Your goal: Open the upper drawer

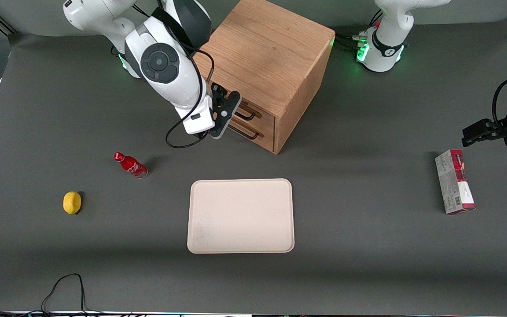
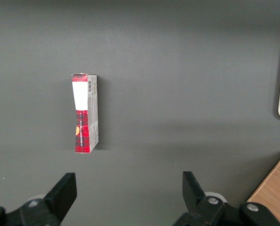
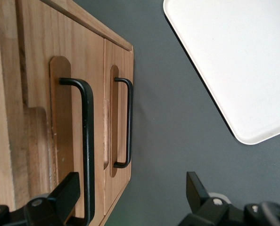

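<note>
The oak cabinet [image 1: 266, 57] stands at the middle of the table, farther from the front camera than the tray. Its upper drawer [image 1: 260, 113] [image 3: 95, 70] sits just under the top panel, its front level with the lower drawer [image 3: 120, 61]. My right gripper [image 1: 227, 115] [image 3: 130, 183] is open, right in front of the drawer fronts. The upper drawer's black wire handle [image 1: 248, 115] [image 3: 87, 141] passes between the two fingers, close beside one finger [image 3: 64, 190]; the other finger [image 3: 195, 188] hangs over the bare table. Nothing is gripped.
A cream tray [image 1: 240, 215] [image 3: 234, 61] lies nearer the front camera than the cabinet. A red bottle [image 1: 130, 164] and a lemon [image 1: 72, 202] lie toward the working arm's end. A red-and-white box [image 1: 454, 181] [image 2: 85, 113] lies toward the parked arm's end.
</note>
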